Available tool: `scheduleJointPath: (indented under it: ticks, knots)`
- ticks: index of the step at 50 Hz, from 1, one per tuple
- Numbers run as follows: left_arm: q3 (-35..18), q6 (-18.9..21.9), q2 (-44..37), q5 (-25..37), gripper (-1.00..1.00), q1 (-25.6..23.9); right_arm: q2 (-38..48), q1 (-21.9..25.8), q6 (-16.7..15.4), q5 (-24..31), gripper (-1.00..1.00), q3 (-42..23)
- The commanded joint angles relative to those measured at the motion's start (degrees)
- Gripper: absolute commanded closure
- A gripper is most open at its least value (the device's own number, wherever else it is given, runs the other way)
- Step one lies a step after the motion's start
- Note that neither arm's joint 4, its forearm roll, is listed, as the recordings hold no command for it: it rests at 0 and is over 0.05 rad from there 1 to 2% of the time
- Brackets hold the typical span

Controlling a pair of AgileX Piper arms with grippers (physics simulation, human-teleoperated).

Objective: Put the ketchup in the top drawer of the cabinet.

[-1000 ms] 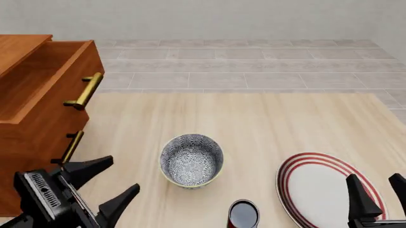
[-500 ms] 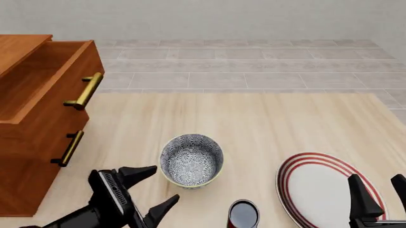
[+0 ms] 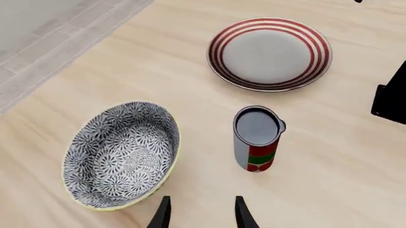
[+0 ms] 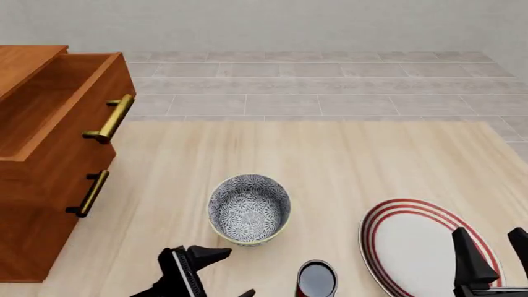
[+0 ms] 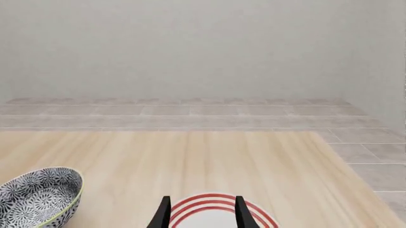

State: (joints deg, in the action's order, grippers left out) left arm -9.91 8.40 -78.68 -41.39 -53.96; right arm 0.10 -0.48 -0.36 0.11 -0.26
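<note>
At the lower edge of the front frame, the left end effector (image 4: 216, 273) is matt black, with tapered, wedge-shaped fingers and a pale grey ribbed strip on its body. At lower right, the right end effector (image 4: 493, 250) shows two black, pointed fingers on a dark block.

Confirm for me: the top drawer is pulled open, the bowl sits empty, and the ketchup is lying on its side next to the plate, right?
Not quite. The ketchup stands upright between the bowl and the plate, as the left wrist view shows. The top drawer is pulled open, and the bowl is empty.
</note>
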Motion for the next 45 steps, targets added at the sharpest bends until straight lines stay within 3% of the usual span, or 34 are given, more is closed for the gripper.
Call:
scheduleJointPath:
  ticks: [1,18,45]
  knots:
    - [-1.25,-0.07,-8.5,-5.32,-1.0,-3.92,0.06,-0.05,-0.17,0.16,-1.0,0.04]
    - [-8.93,3.16,-10.96,1.25,-1.0,-8.28,0.03,0.21,-0.28,0.34,-1.0,0.11]
    - [-15.57,0.23,-16.99,3.75,-1.0,-10.95,0.02,0.48,0.44,0.49,-1.0,0.2]
